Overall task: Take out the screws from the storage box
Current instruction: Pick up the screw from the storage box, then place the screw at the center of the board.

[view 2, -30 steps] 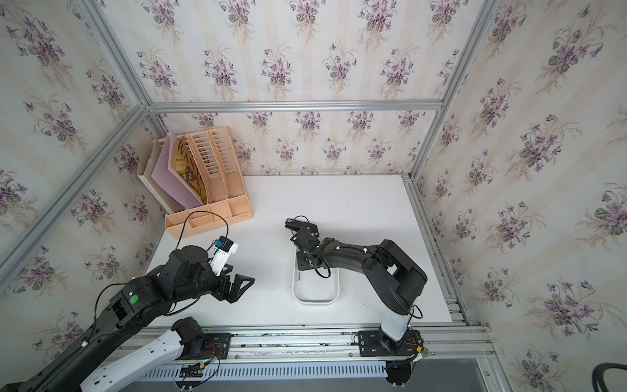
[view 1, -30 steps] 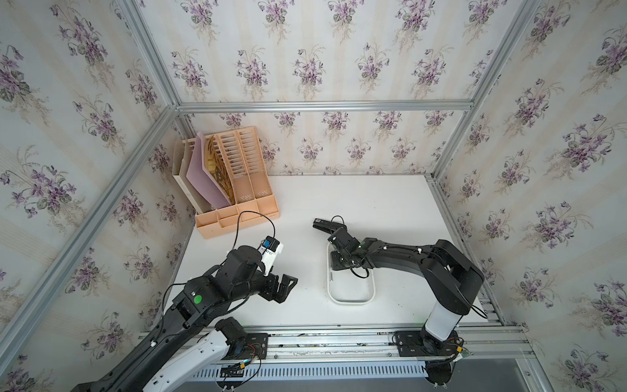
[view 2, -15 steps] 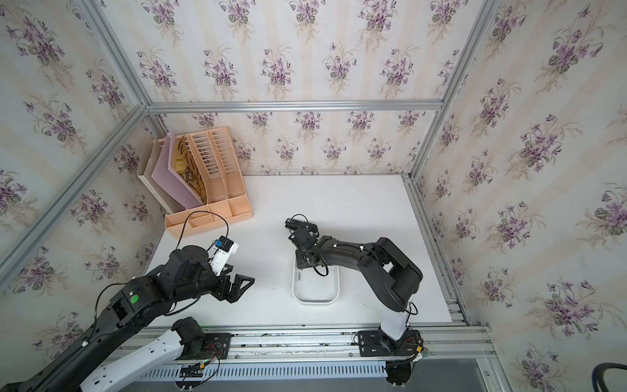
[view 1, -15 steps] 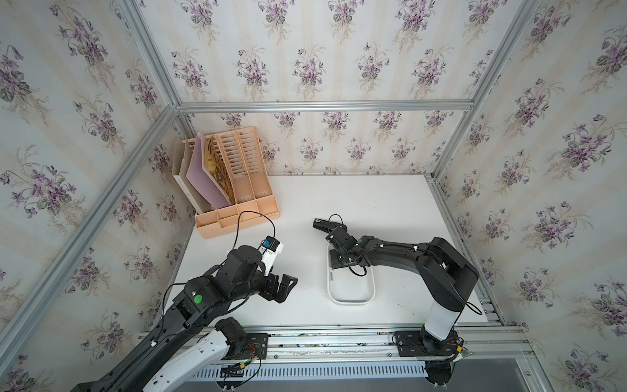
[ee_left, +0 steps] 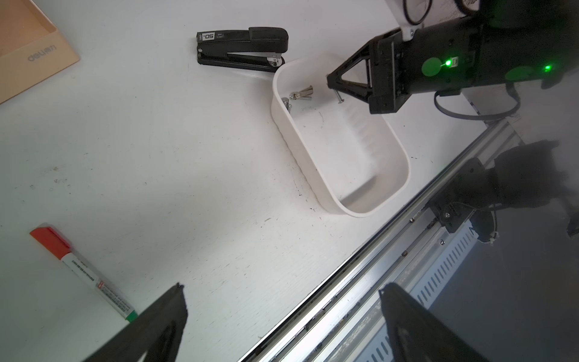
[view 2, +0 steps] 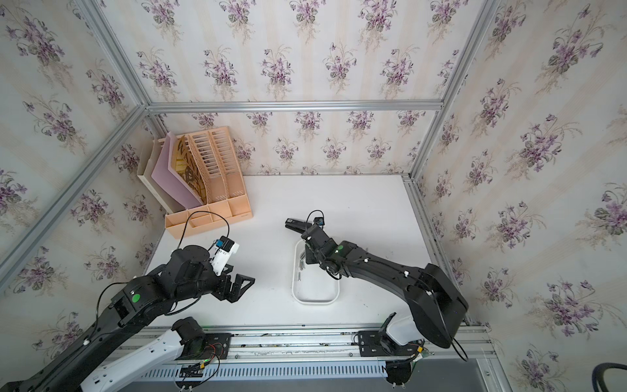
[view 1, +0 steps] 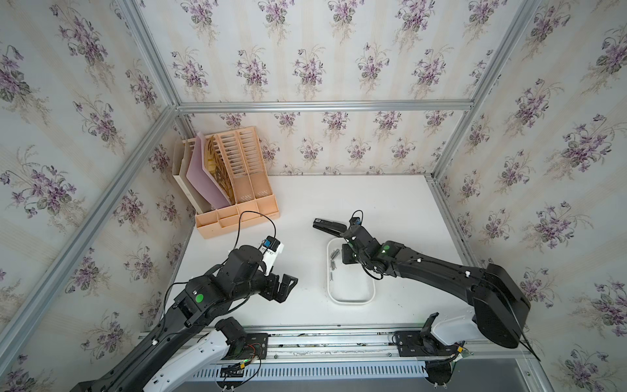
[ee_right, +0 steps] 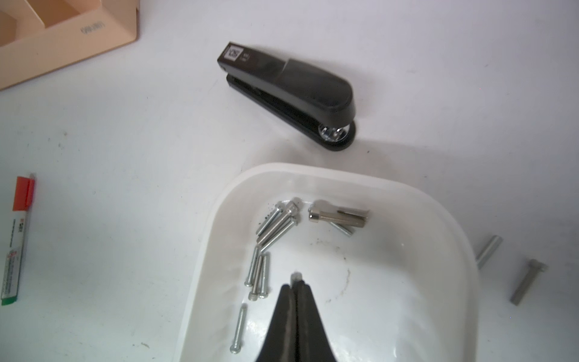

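Screws [ee_right: 275, 228] like these are light, stiff and slick. Their smooth steel shanks will roll on the glossy floor of the storage box [ee_right: 282, 166] and can twist out of a pinch. Most lie bunched at the end of the box nearest the stapler [ee_right: 291, 87], several side by side and touching. A lone screw [ee_right: 238, 329] sits close to the box wall. What looks like a loose screw [ee_right: 529, 282] and a plain metal sleeve [ee_right: 488, 250] rest on the surface [ee_right: 156, 125] just outside the rim.

My right end effector [ee_right: 296, 286] is closed down narrow inside the box, with a pinched screw [ee_left: 338, 95] caught at its very tips. In the left wrist view it hangs slanted below them, clear of the box floor as far as I can tell. The hold is near one end of the shank, so I judge it marginal: a jolt could let it pivot or drop. Mid-shank, squeezed across the thread, would be surer, and the lone one is an easier pick than those lying against each other. Weight is no concern; slip is.

My left end effector [ee_left: 282, 286] hovers wide and empty over the surface, well apart from the box and near the pen [ee_left: 81, 272].
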You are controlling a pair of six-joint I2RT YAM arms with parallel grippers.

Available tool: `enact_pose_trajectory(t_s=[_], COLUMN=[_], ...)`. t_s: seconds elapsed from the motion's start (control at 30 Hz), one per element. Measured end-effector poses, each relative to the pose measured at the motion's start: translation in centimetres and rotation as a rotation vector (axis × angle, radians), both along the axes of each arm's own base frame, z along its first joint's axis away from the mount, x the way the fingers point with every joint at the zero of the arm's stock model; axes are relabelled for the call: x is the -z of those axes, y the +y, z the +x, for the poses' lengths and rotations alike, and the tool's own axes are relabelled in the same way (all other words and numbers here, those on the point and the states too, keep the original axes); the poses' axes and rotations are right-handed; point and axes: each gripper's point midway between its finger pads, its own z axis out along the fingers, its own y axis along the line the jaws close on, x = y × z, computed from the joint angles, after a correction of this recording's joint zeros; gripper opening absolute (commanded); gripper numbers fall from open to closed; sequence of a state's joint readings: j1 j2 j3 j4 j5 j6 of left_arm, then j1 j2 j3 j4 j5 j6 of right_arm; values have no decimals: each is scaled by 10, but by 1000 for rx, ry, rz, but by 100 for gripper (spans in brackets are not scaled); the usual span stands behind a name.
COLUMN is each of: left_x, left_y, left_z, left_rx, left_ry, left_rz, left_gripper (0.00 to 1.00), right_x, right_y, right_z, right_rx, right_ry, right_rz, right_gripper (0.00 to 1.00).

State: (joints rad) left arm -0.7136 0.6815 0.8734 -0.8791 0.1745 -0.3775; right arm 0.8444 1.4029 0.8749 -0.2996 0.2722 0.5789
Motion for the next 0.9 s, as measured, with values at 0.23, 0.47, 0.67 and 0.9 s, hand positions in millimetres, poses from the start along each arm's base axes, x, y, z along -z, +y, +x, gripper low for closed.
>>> enact_pose_trajectory(t_s=[0.23,0.47,0.67,0.9], left_x=[1,1,1,1], left_y=[0,0,0,0], left_z=[0,0,0,0], left_rx=[0,0,0,0], left_ry=[4,4,5,3], left_rz=[3,3,3,1], left_gripper=[99,99,99,99], right_x=[-27,3,36,63], right_y=[-60,-126,-146,-137], right_z=[14,26,30,28], right_rx=[234,442,499,467], right_ry=[-111,-14,127,235], right_rz=[2,-6,14,19], right_gripper=[0,0,0,0])
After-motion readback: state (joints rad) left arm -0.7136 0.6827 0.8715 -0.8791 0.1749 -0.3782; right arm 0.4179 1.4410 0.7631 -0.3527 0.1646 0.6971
